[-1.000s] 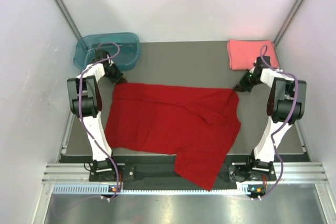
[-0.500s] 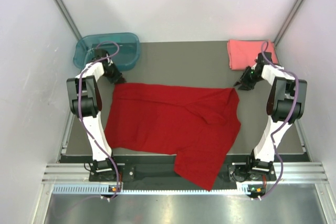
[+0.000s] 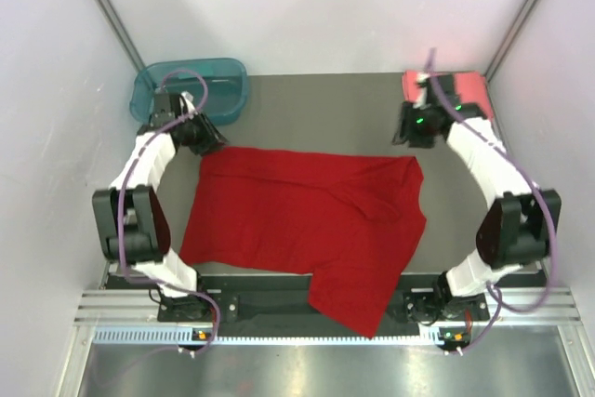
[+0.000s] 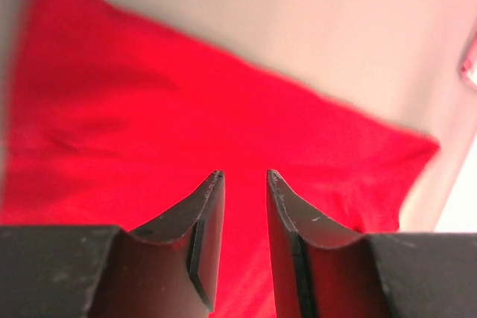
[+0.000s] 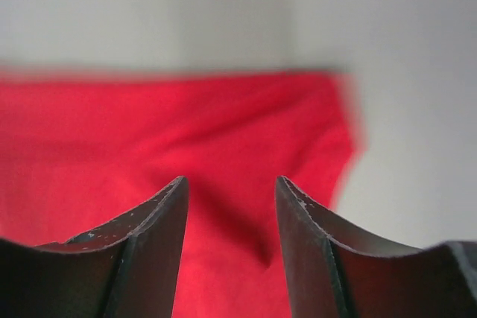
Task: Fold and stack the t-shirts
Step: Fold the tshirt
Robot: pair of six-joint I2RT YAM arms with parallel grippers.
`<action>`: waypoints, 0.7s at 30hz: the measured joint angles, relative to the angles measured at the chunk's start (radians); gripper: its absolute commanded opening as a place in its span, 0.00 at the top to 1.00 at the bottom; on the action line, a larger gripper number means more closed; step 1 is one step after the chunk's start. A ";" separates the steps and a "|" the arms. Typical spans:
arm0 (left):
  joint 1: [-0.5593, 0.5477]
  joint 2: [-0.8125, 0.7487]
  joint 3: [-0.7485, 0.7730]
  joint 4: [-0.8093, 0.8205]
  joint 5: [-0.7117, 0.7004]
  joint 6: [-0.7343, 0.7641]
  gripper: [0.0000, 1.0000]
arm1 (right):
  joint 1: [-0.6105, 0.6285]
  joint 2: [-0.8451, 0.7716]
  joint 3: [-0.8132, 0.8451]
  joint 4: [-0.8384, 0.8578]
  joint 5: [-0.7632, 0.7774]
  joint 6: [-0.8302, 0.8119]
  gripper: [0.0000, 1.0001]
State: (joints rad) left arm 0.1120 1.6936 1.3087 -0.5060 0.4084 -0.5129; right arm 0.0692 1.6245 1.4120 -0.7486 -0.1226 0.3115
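Top external view is showing the deep red t-shirt [image 3: 307,220] lying spread out across the middle of the dark grey tabletop [image 3: 316,104]. It's soft cloth with a few shallow wrinkles running through it and a fairly straight far edge, and one lower corner is hanging over the near edge of the tabletop. The coral-pink t-shirt [image 3: 472,88] is sitting at the far right corner as a neat folded rectangle, partly hidden behind the right arm. A teal see-through plastic tub [image 3: 147,92] with rounded corners is sitting at the far left corner. The left gripper [image 3: 206,139] is hovering right by the red shirt's far left corner. In the left wrist view its dark, curved, scuffed fingers are standing a narrow gap apart with nothing pinched between them, just red fabric below. The right gripper [image 3: 406,127] is hanging just beyond the shirt's far right corner. Its wrist view is showing the jaws spread wider, empty too, with blurry red cloth underneath.
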 measured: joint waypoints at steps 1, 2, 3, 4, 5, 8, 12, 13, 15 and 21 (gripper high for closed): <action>-0.014 -0.049 -0.043 0.007 0.016 -0.002 0.64 | 0.061 -0.037 -0.018 0.000 0.008 -0.017 0.53; -0.032 -0.094 -0.093 0.026 0.028 -0.002 0.64 | 0.133 -0.074 -0.041 0.000 0.022 -0.033 0.54; -0.051 -0.134 -0.137 0.029 0.042 -0.003 0.63 | 0.193 -0.101 -0.066 0.001 0.030 -0.045 0.56; -0.068 -0.164 -0.171 0.025 0.053 -0.004 0.62 | 0.250 -0.123 -0.095 0.000 0.034 -0.056 0.57; -0.089 -0.198 -0.210 0.024 0.069 -0.002 0.60 | 0.297 -0.140 -0.124 0.000 0.041 -0.061 0.60; -0.120 -0.267 -0.282 0.006 0.108 0.017 0.48 | 0.431 -0.164 -0.224 0.002 0.062 -0.077 0.64; -0.114 -0.353 -0.312 -0.056 0.103 0.072 0.28 | 0.553 -0.152 -0.323 -0.003 0.100 -0.084 0.68; -0.112 -0.375 -0.312 -0.072 0.098 0.085 0.23 | 0.579 -0.144 -0.332 -0.002 0.107 -0.084 0.69; -0.111 -0.420 -0.315 -0.093 0.089 0.109 0.15 | 0.628 -0.114 -0.335 0.008 0.120 -0.084 0.72; -0.111 -0.476 -0.331 -0.127 0.087 0.148 0.01 | 0.684 0.036 -0.301 0.030 0.156 -0.093 0.80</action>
State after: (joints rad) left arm 0.0006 1.2179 0.9775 -0.6327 0.4950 -0.3645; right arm 0.7532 1.6604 1.1110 -0.7189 0.0338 0.2184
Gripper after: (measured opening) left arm 0.978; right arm 0.207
